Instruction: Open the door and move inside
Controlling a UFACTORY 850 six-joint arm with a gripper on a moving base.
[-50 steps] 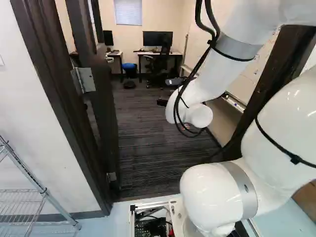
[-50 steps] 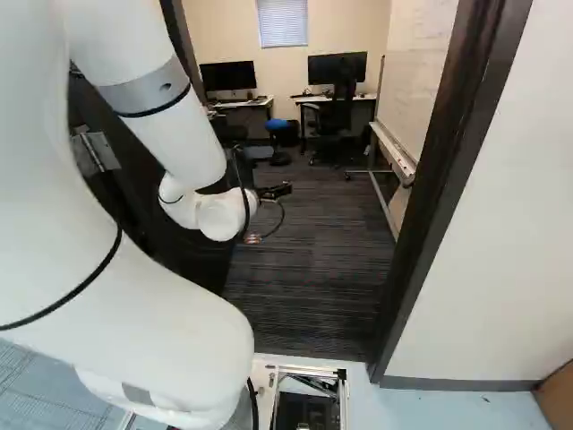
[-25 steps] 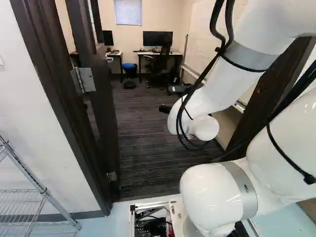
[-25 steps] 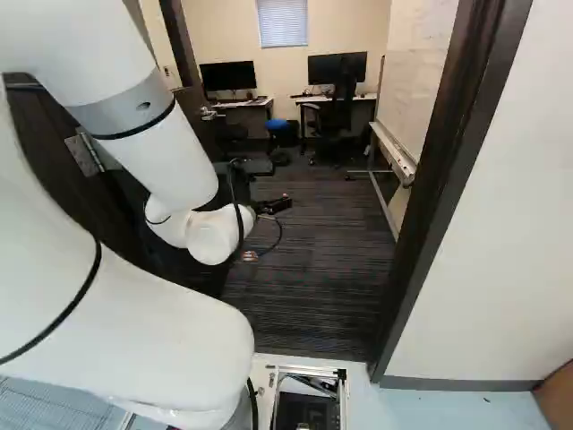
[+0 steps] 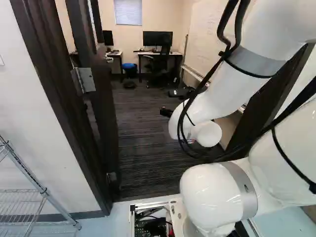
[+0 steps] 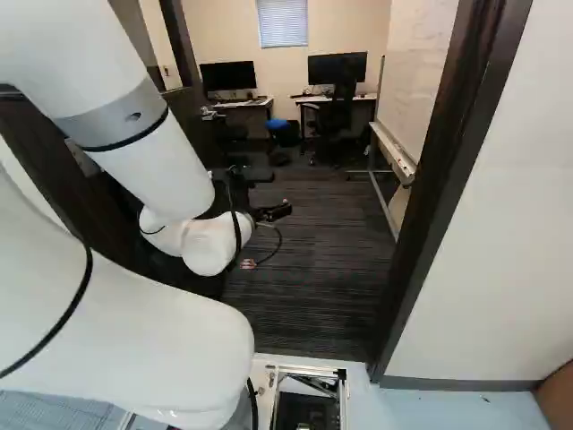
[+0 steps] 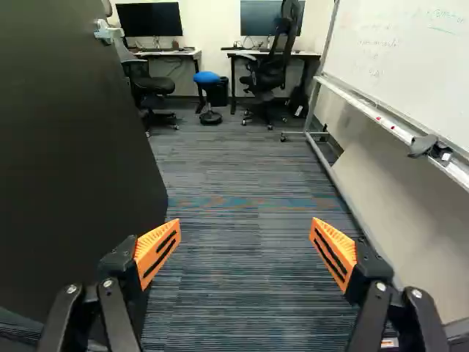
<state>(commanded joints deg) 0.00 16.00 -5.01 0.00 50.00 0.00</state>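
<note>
Wrist view shows one open door (image 7: 73,147), two monitors (image 7: 149,20)

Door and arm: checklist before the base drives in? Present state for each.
1. Door swung open: ok, into the room.
2. Gripper off the handle: ok, fingers apart, nothing between them.
3. Arm clearance from the door: cannot tell, gap can't be judged.
4. Base width fits between the doorposts: cannot tell, sides out of view.
5. Base inside the room: not ok, front around the threshold.
</note>
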